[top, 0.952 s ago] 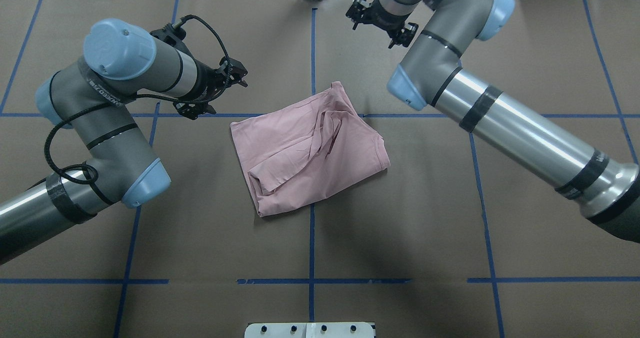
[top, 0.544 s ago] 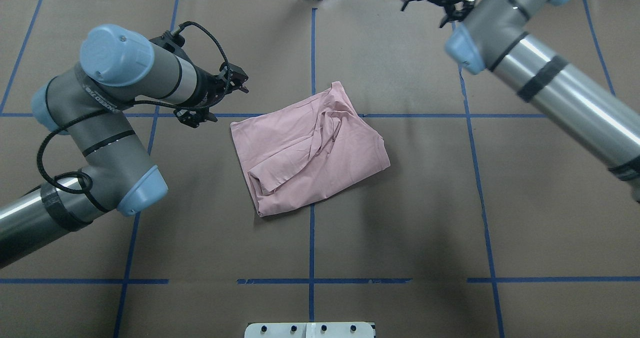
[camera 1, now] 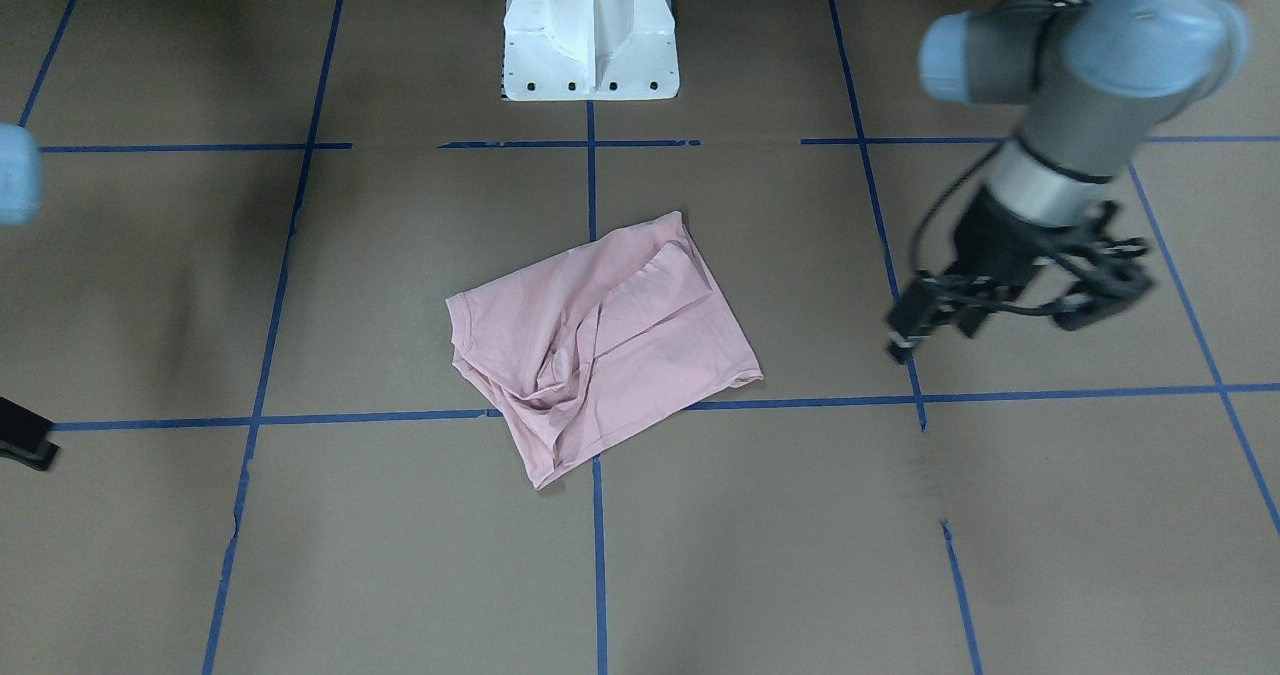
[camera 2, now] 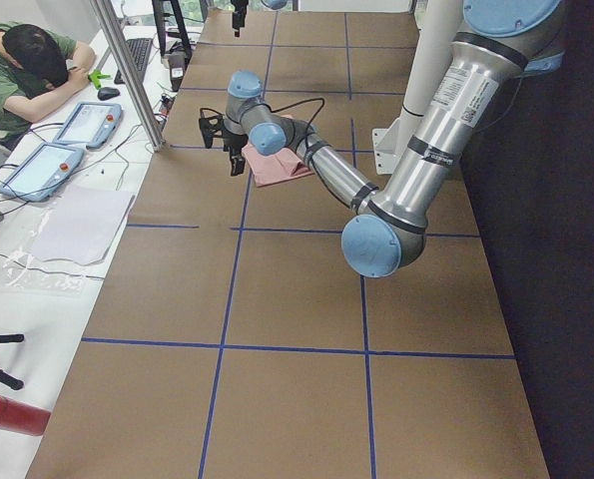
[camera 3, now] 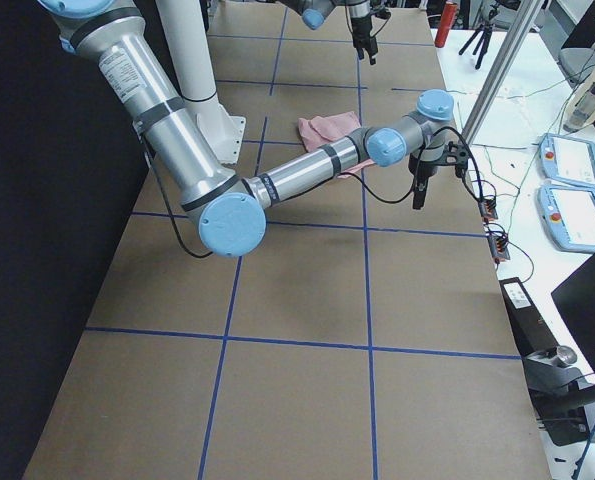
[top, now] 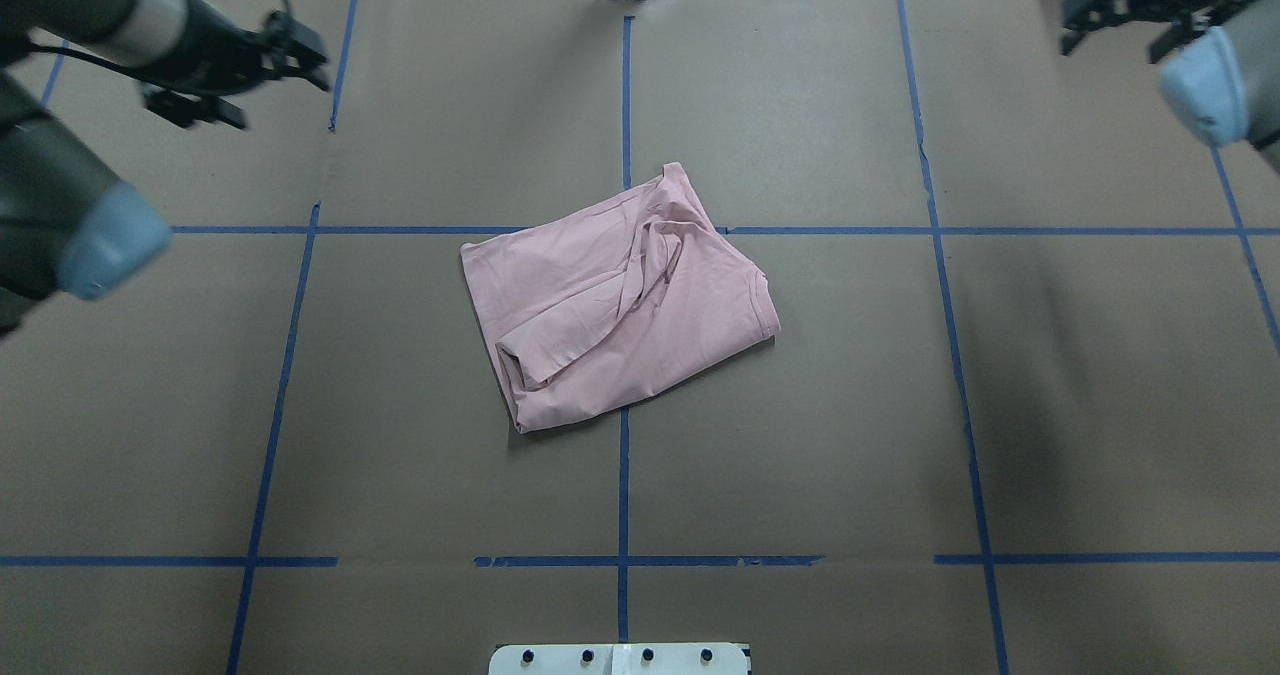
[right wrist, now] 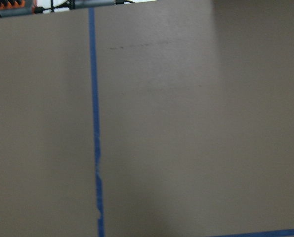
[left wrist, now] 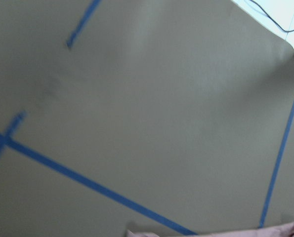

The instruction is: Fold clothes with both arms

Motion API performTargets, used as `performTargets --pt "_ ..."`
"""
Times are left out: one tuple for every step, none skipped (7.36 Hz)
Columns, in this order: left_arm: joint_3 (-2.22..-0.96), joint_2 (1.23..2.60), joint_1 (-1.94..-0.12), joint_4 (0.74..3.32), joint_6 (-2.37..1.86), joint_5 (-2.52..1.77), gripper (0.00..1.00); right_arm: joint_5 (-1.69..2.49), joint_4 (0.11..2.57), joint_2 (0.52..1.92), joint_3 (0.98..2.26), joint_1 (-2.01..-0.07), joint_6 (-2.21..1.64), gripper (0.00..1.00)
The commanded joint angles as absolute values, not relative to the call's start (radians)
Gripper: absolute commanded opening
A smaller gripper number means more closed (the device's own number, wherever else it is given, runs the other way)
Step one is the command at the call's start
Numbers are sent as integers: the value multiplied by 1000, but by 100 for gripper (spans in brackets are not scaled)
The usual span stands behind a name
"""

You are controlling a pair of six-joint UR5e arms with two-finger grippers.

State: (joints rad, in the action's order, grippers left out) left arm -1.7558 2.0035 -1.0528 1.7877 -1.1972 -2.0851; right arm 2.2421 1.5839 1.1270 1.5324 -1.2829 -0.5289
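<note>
The pink shirt [top: 620, 305] lies roughly folded at the middle of the table [top: 850, 435], across the crossing blue tape lines [top: 623, 495], with open tabletop all round its edges. Both grippers hang well apart from it, toward the far corners: the left gripper [top: 265, 90] and the right gripper [top: 1112, 30], each with jaws spread. The left wrist view catches the shirt's edge along its bottom. The right wrist view shows table and tape, with some equipment and cables along its top.
</note>
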Motion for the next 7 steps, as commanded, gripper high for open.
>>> performTargets --pt "-1770 1880 -1245 1698 -685 -2121 100 2279 1629 1314 1597 -1395 -208 100" --pt "-1764 1811 -1323 1680 -438 -2132 100 2310 1628 1378 1608 -1445 -107 100" --pt "-1764 1736 -1388 1684 -206 -2191 100 2334 1628 1438 1606 -1486 -3 100" --pt "-1756 1674 -1479 1680 78 -2233 100 2365 1629 1466 1608 -1515 12 100" --pt "-1747 1631 -1564 1642 280 -2238 100 2352 1621 1477 1614 -1526 15 100" --pt "-1765 1565 -1569 1650 293 -2268 100 2347 1618 1470 1609 -1526 14 100" --pt "-1731 1559 -1562 1655 295 -2247 100 2330 1620 1504 1644 -1526 0 100"
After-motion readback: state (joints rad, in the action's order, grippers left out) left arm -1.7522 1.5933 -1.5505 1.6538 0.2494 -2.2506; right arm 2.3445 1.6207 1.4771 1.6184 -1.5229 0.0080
